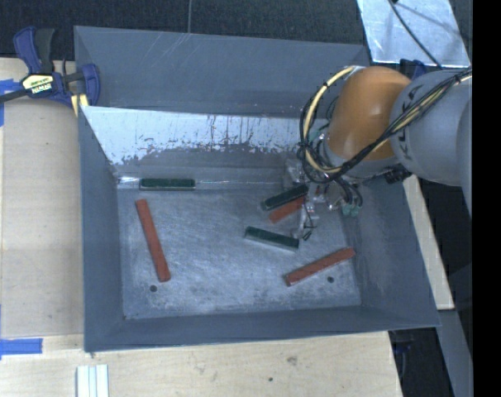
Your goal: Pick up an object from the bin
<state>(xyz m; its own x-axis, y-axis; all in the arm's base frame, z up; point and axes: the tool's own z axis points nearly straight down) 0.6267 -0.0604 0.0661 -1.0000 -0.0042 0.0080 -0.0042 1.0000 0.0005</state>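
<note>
1. Position. The gripper [310, 212] hangs low in the bin [209, 281]. It cannot be told whether it is released or clenched.

2. Target. A red stick [283, 212] and a green stick [282, 198] lie just left of the gripper. They lie close together, and their right ends reach it. Which one it addresses cannot be told.

3. Neighbours. A flat green stick [271, 238] lies below-left of the gripper, and a long red stick [319, 266] lies below it.

4. Procedure (judgement). Take one stick of the pair only. Grip across its narrow width, near its middle. Lift straight up so the twin stick is not dragged along.
</note>
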